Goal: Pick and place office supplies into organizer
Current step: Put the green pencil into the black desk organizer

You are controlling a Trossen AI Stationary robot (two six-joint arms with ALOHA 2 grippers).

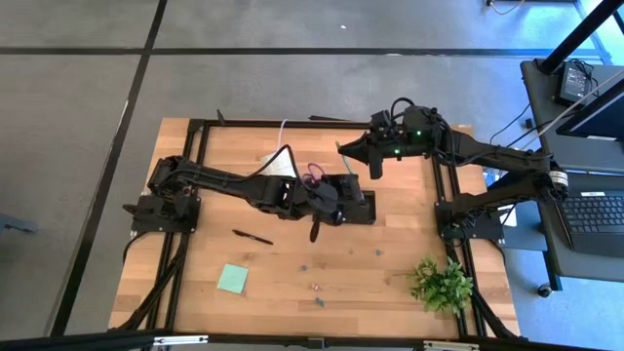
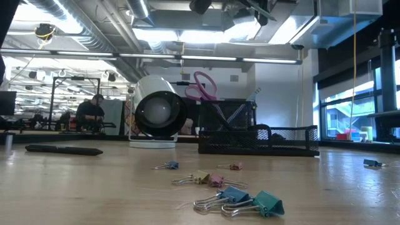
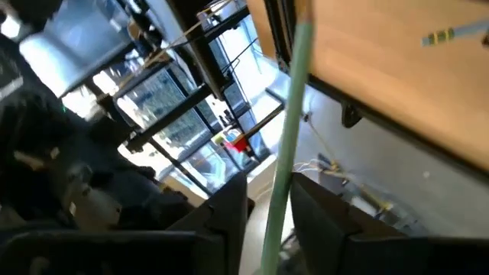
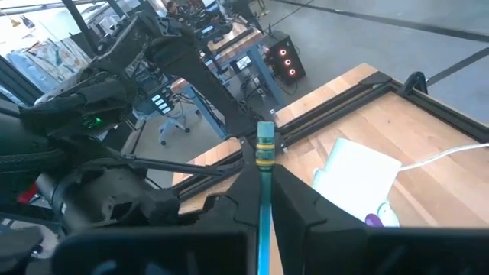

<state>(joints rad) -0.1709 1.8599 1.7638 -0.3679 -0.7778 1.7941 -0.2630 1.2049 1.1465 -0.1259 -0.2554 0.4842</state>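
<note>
- Pencil (image 4: 264, 200), teal, sits pinched in the closed right gripper (image 4: 263, 218) near the worktop's far edge.
- Left gripper (image 3: 267, 221) over the organizer (image 1: 359, 208), mid-worktop, has a green pencil (image 3: 289, 145) between its fingers; grip unclear.
- Sticky pad (image 1: 232, 279) lies by the near-left corner.

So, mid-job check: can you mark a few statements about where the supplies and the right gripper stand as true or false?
1. The right gripper has its fingers shut on a green pencil. True.
2. The mint sticky-note pad is inside the organizer. False: it lies on the table, well apart from the organizer.
3. A black pen lies loose on the table. True.
4. All the binder clips are stowed. False: several lie scattered on the table.
</note>
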